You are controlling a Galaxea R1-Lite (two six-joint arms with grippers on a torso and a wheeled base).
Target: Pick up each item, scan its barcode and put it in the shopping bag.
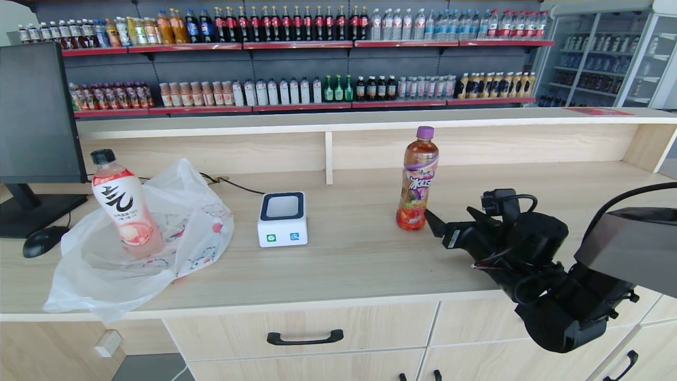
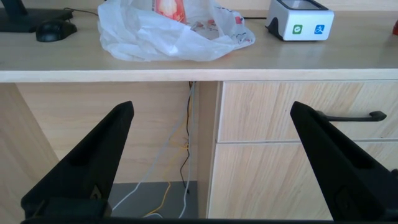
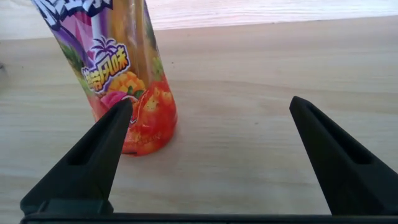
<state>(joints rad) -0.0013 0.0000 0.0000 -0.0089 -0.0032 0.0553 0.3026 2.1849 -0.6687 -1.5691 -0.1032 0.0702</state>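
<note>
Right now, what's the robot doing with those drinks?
The robot is checking out drinks. Its right gripper is open, close to the upright orange drink bottle with the purple cap on the wooden counter, not gripping it. A pink drink bottle with a black cap stands in the white plastic shopping bag, beside the white scanner box. The left gripper is open, low before the drawers.

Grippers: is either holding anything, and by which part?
Nothing is held. The right gripper is open beside the orange bottle; the left gripper is open, facing the drawers.
</note>
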